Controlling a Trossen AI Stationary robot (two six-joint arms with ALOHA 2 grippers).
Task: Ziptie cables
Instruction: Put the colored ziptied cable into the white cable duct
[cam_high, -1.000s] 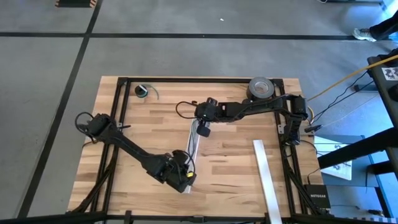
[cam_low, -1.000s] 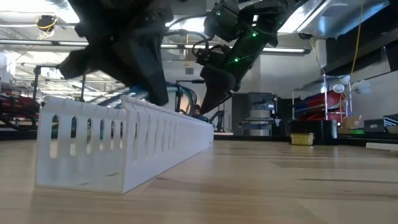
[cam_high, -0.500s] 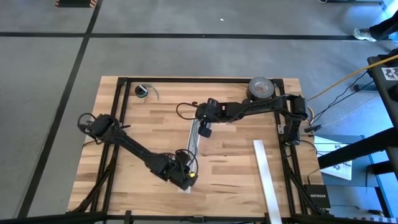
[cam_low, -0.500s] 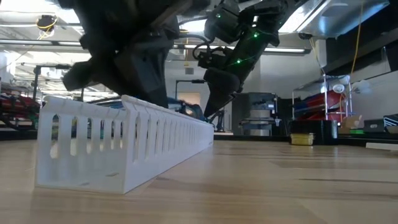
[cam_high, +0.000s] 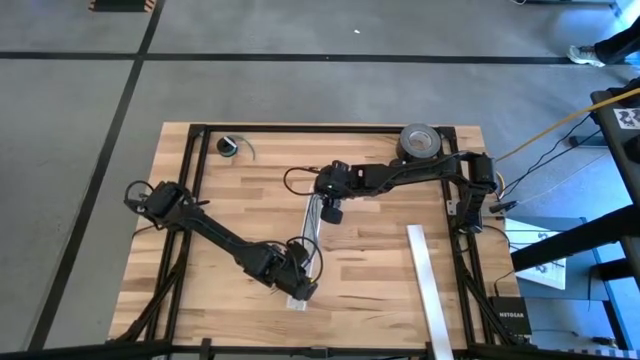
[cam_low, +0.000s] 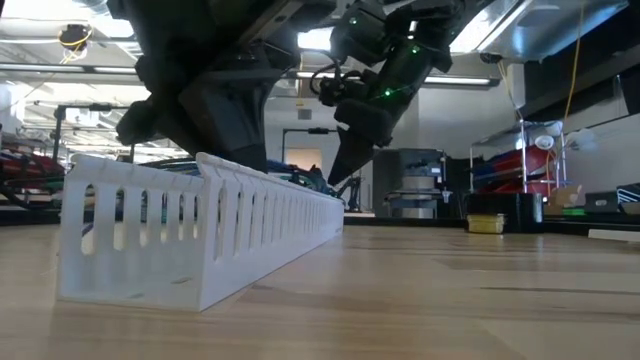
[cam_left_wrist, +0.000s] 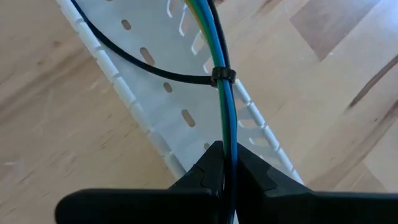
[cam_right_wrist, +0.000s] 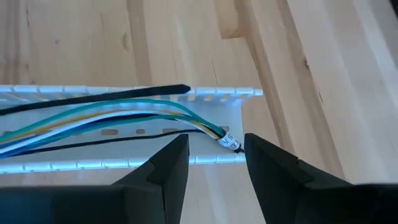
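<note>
A long white slotted duct (cam_high: 312, 240) lies on the wooden table, and the cables (cam_left_wrist: 225, 106), a bundle of black, green and blue wires, run along its channel. A black ziptie (cam_left_wrist: 222, 76) is looped round the bundle, its thin tail (cam_left_wrist: 124, 50) curving away over the duct. My left gripper (cam_high: 300, 291) is at the duct's near end, shut on the bundle. My right gripper (cam_high: 328, 212) is at the far end, open. Its fingers stand on either side of the cables' labelled tip (cam_right_wrist: 227, 142). Another black strip (cam_right_wrist: 124, 94) lies in the duct there. My left gripper pinches the cable bundle (cam_left_wrist: 229, 152) between its two fingers, a short way on the near side of the ziptie's loop. The fingers come slanting down from above at the duct's near end. The bundle runs out of the grip along the duct's channel.
A grey tape roll (cam_high: 418, 140) sits at the far right and a small coil (cam_high: 229, 147) at the far left. A second white strip (cam_high: 428, 285) lies near the right edge. A black frame rail (cam_high: 300, 129) borders the table.
My left gripper has rolled at the wrist while staying shut on the cables at the duct's near end.
</note>
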